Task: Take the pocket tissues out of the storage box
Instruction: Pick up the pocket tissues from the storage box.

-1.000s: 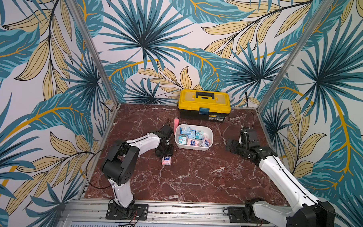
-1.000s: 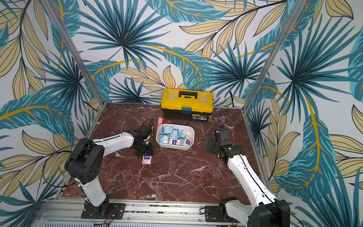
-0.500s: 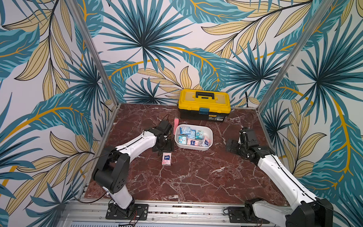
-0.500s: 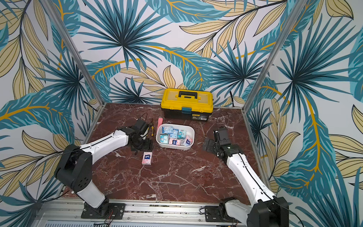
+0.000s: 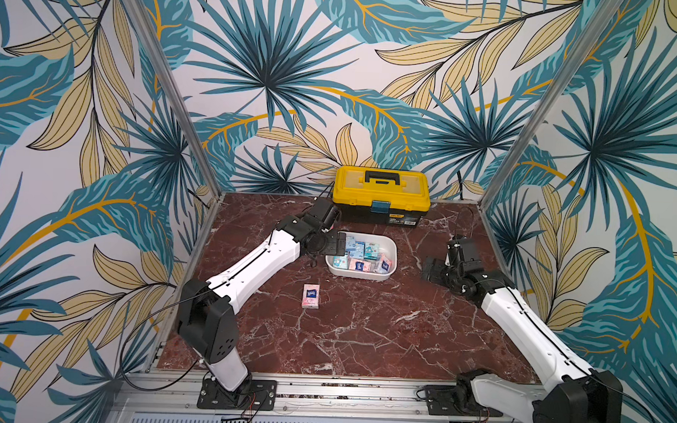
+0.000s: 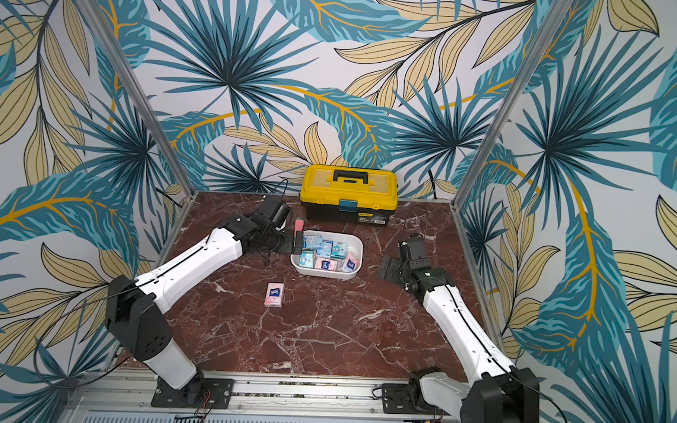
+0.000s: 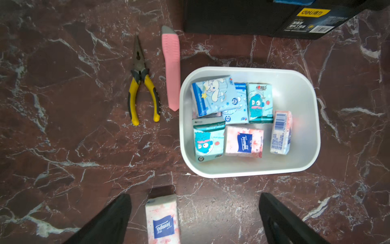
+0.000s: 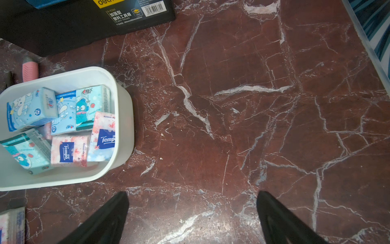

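Plastic-wrapped pocket tissues (image 7: 243,141) look light, squashy, slippery; most sit in the storage box (image 7: 304,147), one pack (image 7: 162,219) on the worktop (image 7: 63,147). Pinch across narrow sides. Left fingers (image 7: 109,219) and right fingers (image 8: 105,217) gape empty.

I saw a shut yellow-and-black toolbox (image 5: 382,190) at the far middle of the red marble table (image 5: 363,337). Near-left of it lay a pink utility knife (image 7: 171,69), with yellow-handled pliers (image 7: 142,84) just left of that, nose pointing far.
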